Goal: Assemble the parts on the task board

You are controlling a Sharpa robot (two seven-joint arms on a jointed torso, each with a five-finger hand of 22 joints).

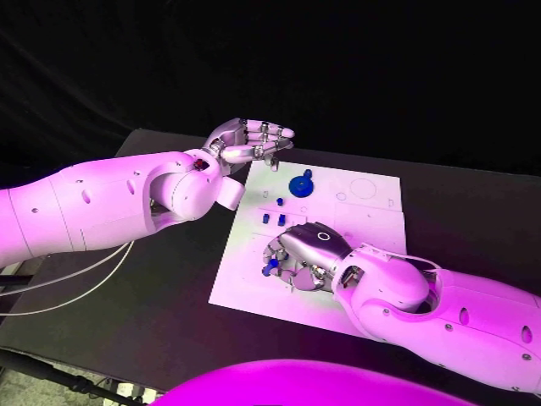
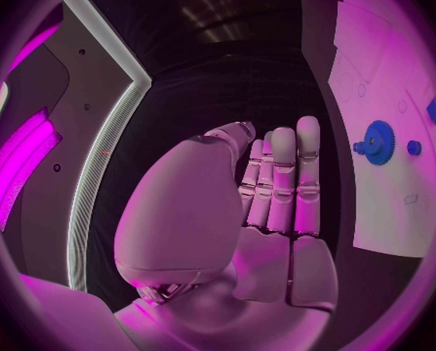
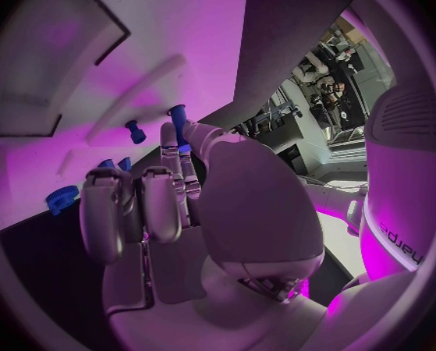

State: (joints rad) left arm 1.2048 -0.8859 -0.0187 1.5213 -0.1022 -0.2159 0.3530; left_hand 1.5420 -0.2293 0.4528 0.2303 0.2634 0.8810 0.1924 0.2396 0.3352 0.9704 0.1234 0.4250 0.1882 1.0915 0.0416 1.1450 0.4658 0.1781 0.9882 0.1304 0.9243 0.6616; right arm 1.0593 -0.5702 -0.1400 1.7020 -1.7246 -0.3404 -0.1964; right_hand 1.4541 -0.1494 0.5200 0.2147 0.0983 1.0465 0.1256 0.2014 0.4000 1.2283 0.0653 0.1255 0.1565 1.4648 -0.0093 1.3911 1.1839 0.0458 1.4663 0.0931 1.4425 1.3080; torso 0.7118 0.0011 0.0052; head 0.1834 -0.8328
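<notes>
Head view: white task board (image 1: 356, 254) lay at the centre of the black tabletop (image 1: 466, 203).

Item 1, blue gear (image 1: 301, 184): lay on the board toward its 11 o'clock corner, with a small blue knob just beside it. Left wrist view showed the same gear (image 2: 378, 142) flat on the board, clear of the hand.

Item 2, small blue pegs (image 1: 275, 211): stood in the board at about 9 o'clock from its centre, between the gear and the right robot hand.

Item 3, left robot hand (image 1: 248, 139): hovered off the board's 11 o'clock corner, over the tabletop, near the gear but apart from it. Fingers lay straight and side by side, released, grasping nothing; left wrist view (image 2: 267, 203) confirmed this.

Item 4, right robot hand (image 1: 301, 254): sat low over the board's 8 o'clock area, palm down, fingers curled toward a blue part (image 1: 270, 271) at its fingertips. It most likely grasped that part. Right wrist view showed its fingers (image 3: 144, 203) bent, with blue pegs (image 3: 135, 131) standing beyond them.
</notes>
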